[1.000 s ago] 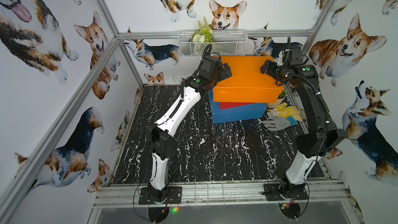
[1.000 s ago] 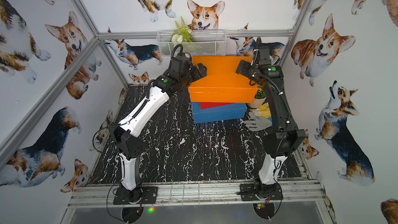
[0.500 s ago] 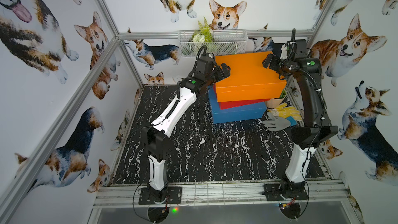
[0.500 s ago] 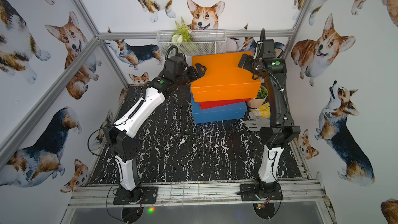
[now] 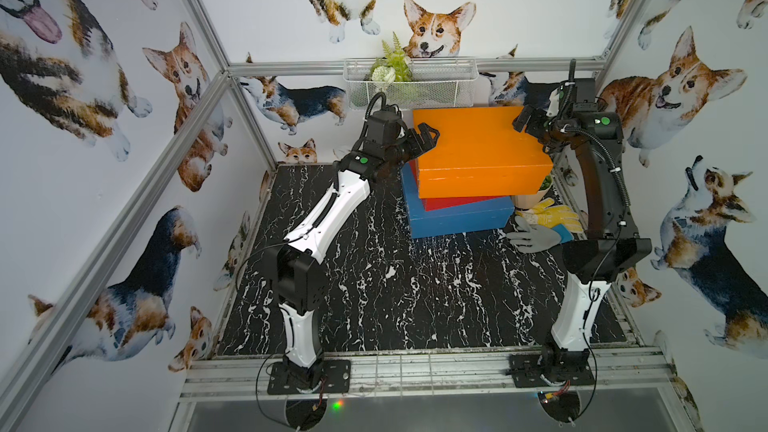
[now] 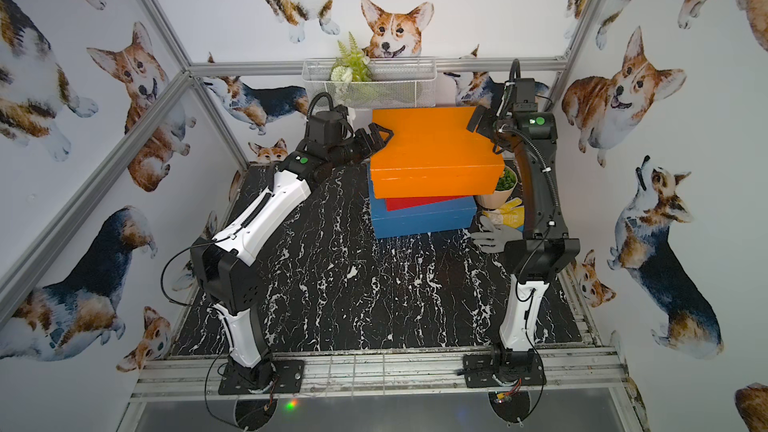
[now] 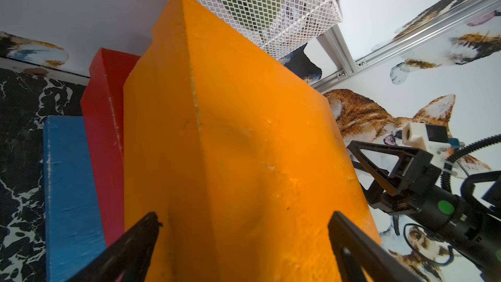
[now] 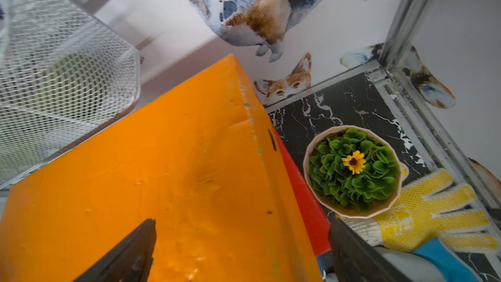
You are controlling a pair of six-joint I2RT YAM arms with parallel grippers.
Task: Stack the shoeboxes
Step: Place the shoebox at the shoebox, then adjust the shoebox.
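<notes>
Orange box [image 5: 478, 143] skewed atop red box [image 5: 457, 202] and blue box [image 5: 457, 221]; left gripper [image 5: 427, 137], right gripper [image 5: 524, 120], jaws wide, bracket its ends, likely to draw away.

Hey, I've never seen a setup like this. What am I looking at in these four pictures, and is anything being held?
Two robot arms are bolted at the near edge of a marbled table. Two pictures look down from overhead, nearly alike; two come from a camera on each arm's wrist. Three shoeboxes are piled: blue box at the bottom, red box on it, orange box on top, askew. Beside them are a potted plant, a yellow glove and a grey glove; a wire basket hangs on the back wall. The left hand and right hand, both open, sit at opposite ends of the orange box. Whether they carry it or it rests on the red box, I cannot tell.
</notes>
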